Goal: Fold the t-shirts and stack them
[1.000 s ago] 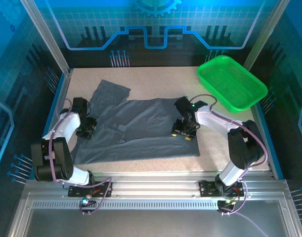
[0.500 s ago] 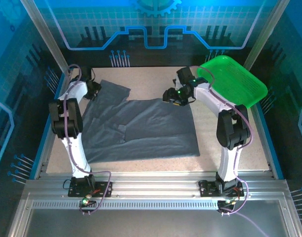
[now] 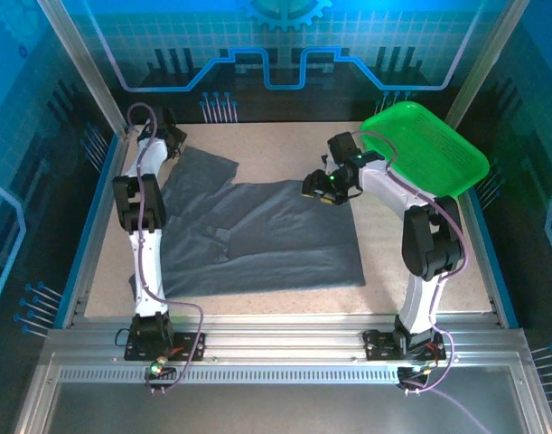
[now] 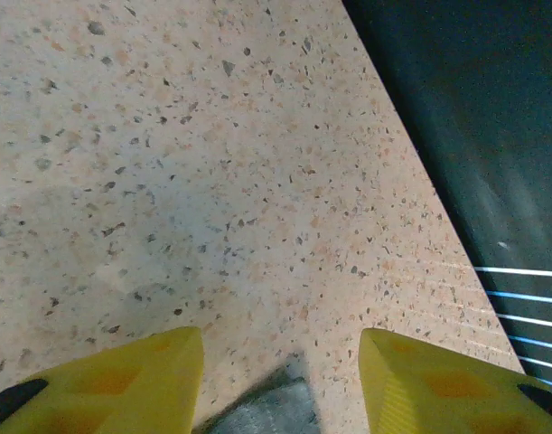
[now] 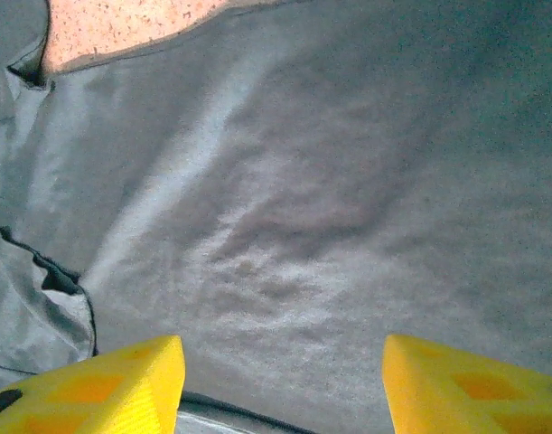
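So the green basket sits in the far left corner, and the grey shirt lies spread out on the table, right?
Not quite. The green basket sits in the far right corner, not the left; the top external view shows it. The grey shirt does lie spread out on the table.

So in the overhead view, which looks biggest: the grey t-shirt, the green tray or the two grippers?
Largest to smallest, as seen from above:
1. t-shirt, spread out, clearly largest.
2. green tray.
3. left gripper and right gripper: both small and much alike, so I won't rank them.
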Controlling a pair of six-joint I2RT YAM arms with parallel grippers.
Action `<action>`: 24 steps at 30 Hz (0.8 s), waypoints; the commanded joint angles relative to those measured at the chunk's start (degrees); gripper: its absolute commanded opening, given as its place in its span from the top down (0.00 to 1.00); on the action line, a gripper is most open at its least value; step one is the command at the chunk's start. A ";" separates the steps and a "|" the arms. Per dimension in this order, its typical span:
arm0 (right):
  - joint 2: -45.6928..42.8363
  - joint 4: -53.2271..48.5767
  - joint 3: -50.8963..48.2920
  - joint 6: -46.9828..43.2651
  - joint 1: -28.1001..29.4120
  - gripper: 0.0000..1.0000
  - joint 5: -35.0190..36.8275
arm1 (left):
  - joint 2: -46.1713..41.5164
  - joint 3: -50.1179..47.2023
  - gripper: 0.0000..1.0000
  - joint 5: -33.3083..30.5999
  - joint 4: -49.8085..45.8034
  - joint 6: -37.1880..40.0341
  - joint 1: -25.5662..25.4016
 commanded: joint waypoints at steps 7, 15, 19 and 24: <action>-0.49 1.23 3.29 0.88 -0.45 0.40 -1.05 | 6.15 7.43 0.49 3.74 -16.13 -2.50 -2.38; 1.49 3.40 3.09 1.12 -1.33 0.41 -3.41 | 5.73 9.62 0.50 2.45 -27.16 1.68 -5.60; 1.45 5.88 0.53 2.30 -1.44 0.41 -4.51 | 6.09 11.23 0.51 -0.17 -33.74 5.19 -7.72; 0.95 7.00 -0.90 2.27 -1.84 0.41 -5.25 | 6.32 11.10 0.52 -2.75 -39.46 6.64 -8.95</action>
